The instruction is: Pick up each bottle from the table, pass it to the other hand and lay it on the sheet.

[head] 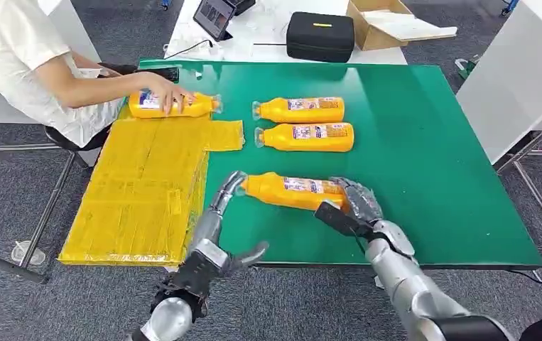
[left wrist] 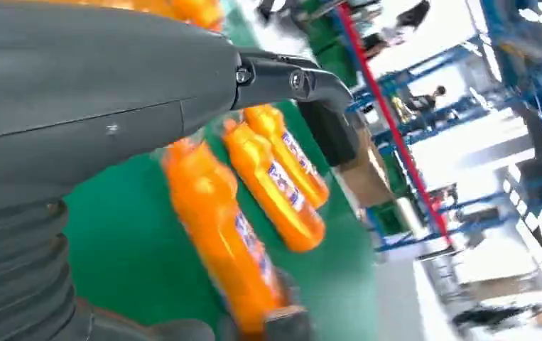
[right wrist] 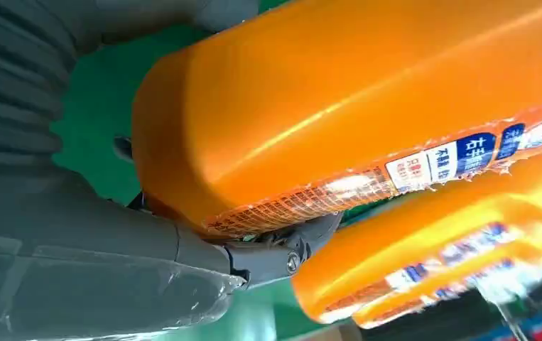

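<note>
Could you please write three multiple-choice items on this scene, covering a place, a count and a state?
1. Where does the bottle under the person's hand lie?
A. on the yellow sheet
B. on the floor
C. in the cardboard box

2. How many orange bottles are on the table?
A. two
B. four
C. six

3. What is the right hand doing?
A. hanging open
B. gripping the near bottle
C. pressing the tablet

Answers: 1 A, it rests at the sheet's far edge; 2 B, four show; 3 B, fingers wrap its base.
</note>
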